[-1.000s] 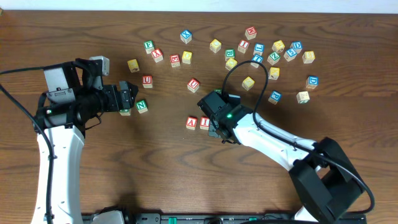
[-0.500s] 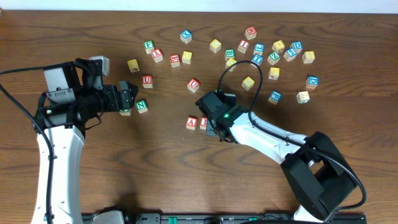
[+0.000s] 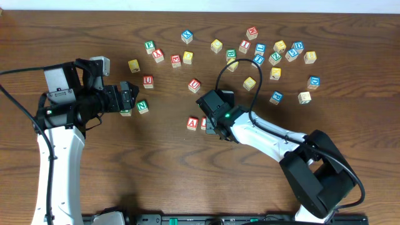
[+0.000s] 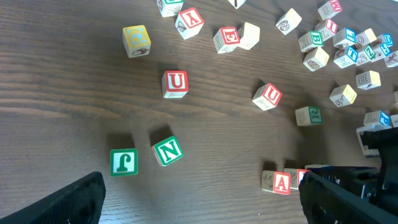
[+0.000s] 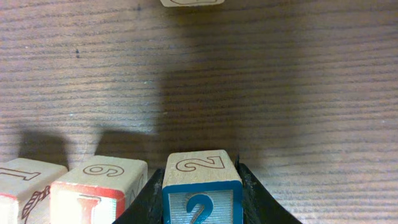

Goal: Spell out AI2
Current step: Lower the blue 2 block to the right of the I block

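The red "A" cube [image 3: 192,123] and the red "I" cube [image 3: 203,122] stand side by side at mid-table; the left wrist view shows the "A" cube [image 4: 281,182] and part of the "I" cube [image 4: 297,177]. My right gripper [image 3: 213,127] is shut on the blue "2" cube [image 5: 202,194], black fingers [image 5: 250,194] pressed to both its sides. The "2" sits just right of the "I" cube [image 5: 98,191], a narrow gap between them, with the "A" cube [image 5: 23,186] beyond. From overhead the "2" is hidden under the gripper. My left gripper [image 3: 127,98] hangs open at the left, holding nothing.
A green "J" cube [image 4: 124,162] and a green "N" cube [image 4: 167,150] lie below my left gripper [image 4: 202,202]. Two red "U" cubes [image 3: 147,80] [image 3: 194,85] sit farther back. Several mixed cubes [image 3: 275,53] crowd the back right. A black cable [image 3: 240,69] arcs over the right arm.
My right gripper has slid a little to the left with the "2" cube, closing in on the "I" cube and covering part of it from overhead. The left arm has not moved.
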`<action>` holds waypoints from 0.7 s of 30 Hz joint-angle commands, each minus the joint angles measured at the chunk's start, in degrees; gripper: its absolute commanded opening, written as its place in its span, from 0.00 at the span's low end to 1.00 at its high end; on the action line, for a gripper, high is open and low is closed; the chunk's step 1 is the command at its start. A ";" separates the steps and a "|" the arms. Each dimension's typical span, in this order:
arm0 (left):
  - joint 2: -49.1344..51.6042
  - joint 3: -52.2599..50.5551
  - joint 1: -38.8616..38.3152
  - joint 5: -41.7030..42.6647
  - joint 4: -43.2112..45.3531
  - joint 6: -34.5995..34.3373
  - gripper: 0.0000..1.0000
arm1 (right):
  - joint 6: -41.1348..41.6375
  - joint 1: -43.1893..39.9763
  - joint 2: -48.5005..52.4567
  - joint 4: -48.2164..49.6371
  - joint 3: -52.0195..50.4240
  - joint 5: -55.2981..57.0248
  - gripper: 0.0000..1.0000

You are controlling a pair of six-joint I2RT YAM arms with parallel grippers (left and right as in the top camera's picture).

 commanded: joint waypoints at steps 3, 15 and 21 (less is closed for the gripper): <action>0.37 0.94 0.24 0.13 0.02 0.81 0.98 | -1.31 -0.24 1.07 -0.04 -0.33 1.16 0.09; 0.37 0.94 0.24 0.13 0.02 0.81 0.98 | 0.24 -0.24 1.07 -1.95 -0.33 0.85 0.10; 0.37 0.94 0.24 0.13 0.02 0.81 0.98 | 0.46 -0.24 1.07 -1.97 -0.31 0.83 0.11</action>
